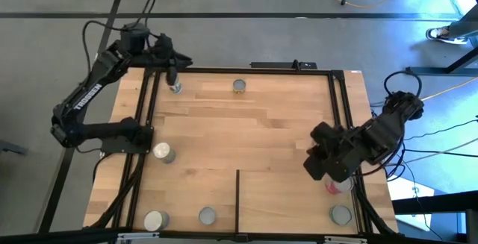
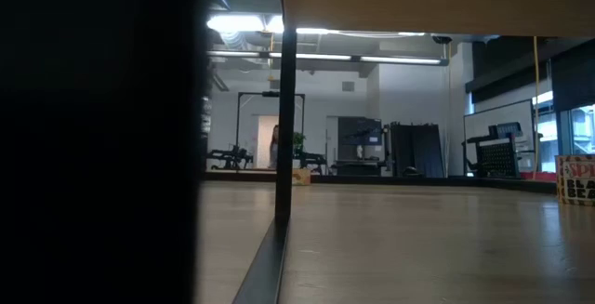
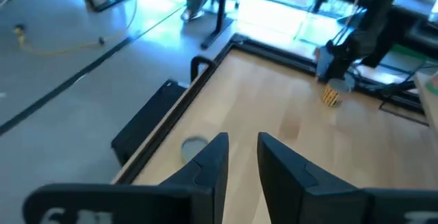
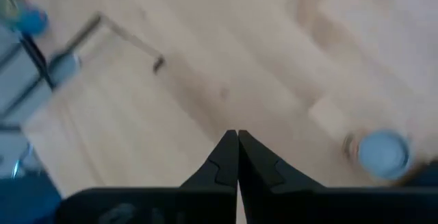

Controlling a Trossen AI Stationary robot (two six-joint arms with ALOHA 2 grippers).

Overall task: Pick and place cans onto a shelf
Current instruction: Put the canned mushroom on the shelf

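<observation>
The high view shows seven cans spread over the light-wood shelf (image 1: 261,132), which lies on the bench inside a thin black strip. At the far left corner, one can (image 1: 175,88) stands just beneath the left claw (image 1: 173,76); in the left wrist view the fingers (image 3: 212,159) are seen parted, with a can top (image 3: 194,146) just beside them and nothing held between them. A whitish-topped can (image 1: 162,152) stands at the left edge near the left arm's base, and another whitish-topped can (image 1: 154,219) sits at the near left corner. A grey-topped can (image 1: 207,216) is placed near the front edge, and a further can (image 1: 238,86) at the far edge, towards the middle. At the right, the right claw (image 1: 317,166) hangs high above the shelf with its fingers pressed together and empty, as the right wrist view confirms. A can with a red-pink label (image 1: 334,185) is partly hidden under that arm, and a last can (image 1: 340,215) stands at the near right corner.

The cans are judged to be stiff, smooth-sided metal, fairly light, and likely to slip or tip if pinched off-centre. They would best be taken across the round side wall, about mid-height, with the fingers straddling the body squarely. All tops appear sealed, so their contents cannot be told. The low view shows a can at its right edge.
</observation>
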